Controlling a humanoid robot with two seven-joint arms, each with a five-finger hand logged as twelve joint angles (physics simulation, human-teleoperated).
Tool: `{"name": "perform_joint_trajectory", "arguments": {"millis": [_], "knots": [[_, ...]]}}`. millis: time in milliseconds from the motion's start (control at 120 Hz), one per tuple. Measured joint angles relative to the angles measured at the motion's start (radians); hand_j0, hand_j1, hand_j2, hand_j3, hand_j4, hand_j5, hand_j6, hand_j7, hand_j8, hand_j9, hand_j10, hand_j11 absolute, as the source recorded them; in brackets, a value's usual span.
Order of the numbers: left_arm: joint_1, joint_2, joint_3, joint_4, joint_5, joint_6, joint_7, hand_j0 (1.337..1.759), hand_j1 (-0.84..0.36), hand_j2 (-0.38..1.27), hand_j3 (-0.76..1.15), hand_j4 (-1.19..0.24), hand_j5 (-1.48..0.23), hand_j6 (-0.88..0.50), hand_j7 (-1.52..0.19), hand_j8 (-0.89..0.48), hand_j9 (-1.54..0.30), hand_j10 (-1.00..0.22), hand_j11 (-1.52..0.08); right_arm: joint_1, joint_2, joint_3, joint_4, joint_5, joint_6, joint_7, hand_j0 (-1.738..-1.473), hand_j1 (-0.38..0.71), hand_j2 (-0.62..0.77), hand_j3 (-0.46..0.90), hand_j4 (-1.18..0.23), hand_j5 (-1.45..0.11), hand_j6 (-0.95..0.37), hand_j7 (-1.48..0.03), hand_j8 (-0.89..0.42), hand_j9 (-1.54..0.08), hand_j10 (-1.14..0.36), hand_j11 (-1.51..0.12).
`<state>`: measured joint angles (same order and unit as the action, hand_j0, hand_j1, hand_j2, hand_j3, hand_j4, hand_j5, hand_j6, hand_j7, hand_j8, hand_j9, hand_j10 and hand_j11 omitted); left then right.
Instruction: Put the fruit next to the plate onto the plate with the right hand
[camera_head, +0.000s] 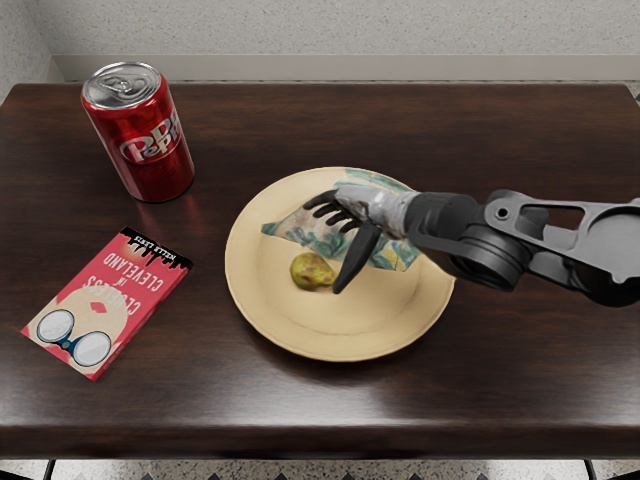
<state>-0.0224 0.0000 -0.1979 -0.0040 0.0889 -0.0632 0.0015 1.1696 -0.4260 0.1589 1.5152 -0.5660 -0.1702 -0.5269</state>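
Fruit (311, 270): lies on the plate (300, 335), beside a patterned cloth (318, 238).
Right hand (352, 218): over the plate, fingers spread, holding nothing; one finger points down just beside the fruit.
Risk: that finger could nudge the fruit on withdrawal, rolling it toward the rim.

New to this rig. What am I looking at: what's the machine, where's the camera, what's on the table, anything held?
This is a simulator render from the humanoid's head camera, looking down at a slant on a dark table. The arm from the right ends in its five-finger right hand, fingers spread above a tan plate. A yellowish fruit lies on the plate just beside the hand; nothing is held. Left of the plate are a red soda can and a red book. The left arm is out of view.
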Motion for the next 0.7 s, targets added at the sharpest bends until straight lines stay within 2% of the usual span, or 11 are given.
{"name": "perform_joint_trajectory", "arguments": {"millis": [258, 542, 700], "knots": [[0.001, 0.000, 0.000, 0.000, 0.000, 0.000, 0.000, 1.658, 0.32, 0.00, 0.00, -0.02, -0.03, -0.02, -0.03, -0.02, -0.03, -0.02, -0.03, -0.099, -0.103, 0.192, -0.007, 0.147, 0.331, 0.006, -1.658, -0.30, 0.00, 0.00, -0.05, -0.07, -0.04, -0.06, -0.04, -0.07, -0.04, -0.07], [0.001, 0.000, 0.000, 0.000, 0.000, 0.000, 0.000, 1.658, 0.32, 0.00, 0.00, -0.02, -0.03, -0.02, -0.03, -0.02, -0.03, -0.02, -0.03, -0.201, -0.214, 0.346, -0.028, 0.310, 0.677, 0.007, -1.658, -0.34, 0.00, 0.00, -0.01, -0.02, -0.01, -0.02, -0.01, -0.02, -0.01, -0.02], [0.001, 0.000, 0.000, 0.000, 0.000, 0.000, 0.000, 1.658, 0.32, 0.00, 0.00, -0.02, -0.03, -0.02, -0.03, -0.02, -0.03, -0.02, -0.03, -0.249, -0.286, 0.396, -0.063, 0.409, 0.758, 0.008, -1.658, -0.34, 0.00, 0.00, -0.01, -0.01, -0.01, -0.01, 0.00, -0.01, -0.01, -0.01]]}}
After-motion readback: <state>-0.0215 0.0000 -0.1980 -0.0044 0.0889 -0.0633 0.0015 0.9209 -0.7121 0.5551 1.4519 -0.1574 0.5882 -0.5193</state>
